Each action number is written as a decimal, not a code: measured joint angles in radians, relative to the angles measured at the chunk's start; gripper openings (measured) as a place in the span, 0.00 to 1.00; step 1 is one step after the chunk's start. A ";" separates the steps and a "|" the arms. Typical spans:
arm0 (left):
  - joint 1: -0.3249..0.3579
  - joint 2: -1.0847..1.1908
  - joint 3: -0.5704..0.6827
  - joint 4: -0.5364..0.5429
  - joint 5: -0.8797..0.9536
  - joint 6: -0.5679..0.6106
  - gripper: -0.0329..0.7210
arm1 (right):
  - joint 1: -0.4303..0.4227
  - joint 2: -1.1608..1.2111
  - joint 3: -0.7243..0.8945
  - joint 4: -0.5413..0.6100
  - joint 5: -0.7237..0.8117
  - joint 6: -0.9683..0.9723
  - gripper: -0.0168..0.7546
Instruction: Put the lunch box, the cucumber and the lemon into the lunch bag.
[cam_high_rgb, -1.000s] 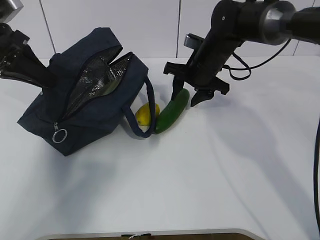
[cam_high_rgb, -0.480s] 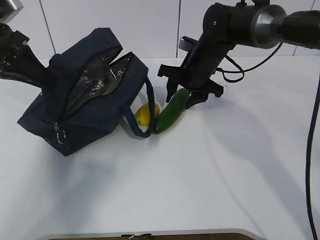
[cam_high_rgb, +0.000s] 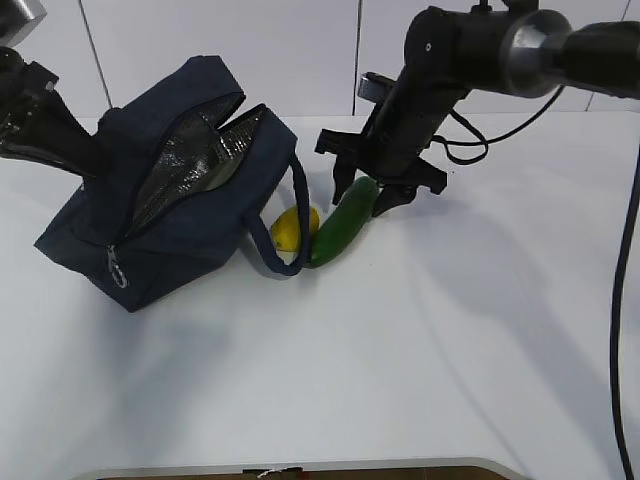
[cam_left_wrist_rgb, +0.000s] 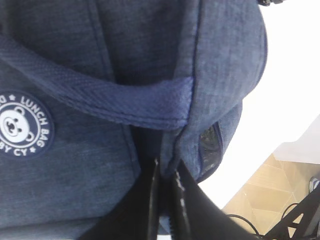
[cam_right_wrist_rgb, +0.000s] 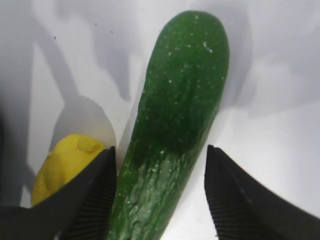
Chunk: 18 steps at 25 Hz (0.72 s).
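Note:
The navy lunch bag (cam_high_rgb: 170, 200) lies tilted on the white table, its zipper open and foil lining showing. My left gripper (cam_left_wrist_rgb: 167, 172) is shut on the fabric edge of the lunch bag (cam_left_wrist_rgb: 100, 60) at its far left end. The dark green cucumber (cam_high_rgb: 345, 220) lies right of the bag, with the yellow lemon (cam_high_rgb: 293, 228) beside it behind a bag handle (cam_high_rgb: 285, 250). My right gripper (cam_high_rgb: 365, 195) is open and straddles the cucumber's far end; in the right wrist view the cucumber (cam_right_wrist_rgb: 175, 130) lies between the fingers, the lemon (cam_right_wrist_rgb: 65, 165) at left. The lunch box is not visible.
The metal ring pull (cam_high_rgb: 117, 275) hangs at the bag's near end. A black cable (cam_high_rgb: 480, 140) trails behind the right arm. The white table (cam_high_rgb: 400, 360) spreads in front; its front edge is at the bottom.
My right gripper has moved left and lower over the cucumber's far end, then held still. The ring pull has swung. The left gripper has not moved.

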 joint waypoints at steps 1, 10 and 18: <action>0.000 0.000 0.000 0.000 0.000 0.000 0.03 | 0.002 0.000 0.000 0.000 -0.002 0.003 0.61; 0.000 0.000 0.000 0.000 0.000 0.000 0.03 | 0.008 0.004 0.000 -0.025 -0.004 0.026 0.61; 0.000 0.000 0.000 0.002 0.000 -0.002 0.03 | 0.033 0.022 0.000 -0.040 -0.019 0.030 0.61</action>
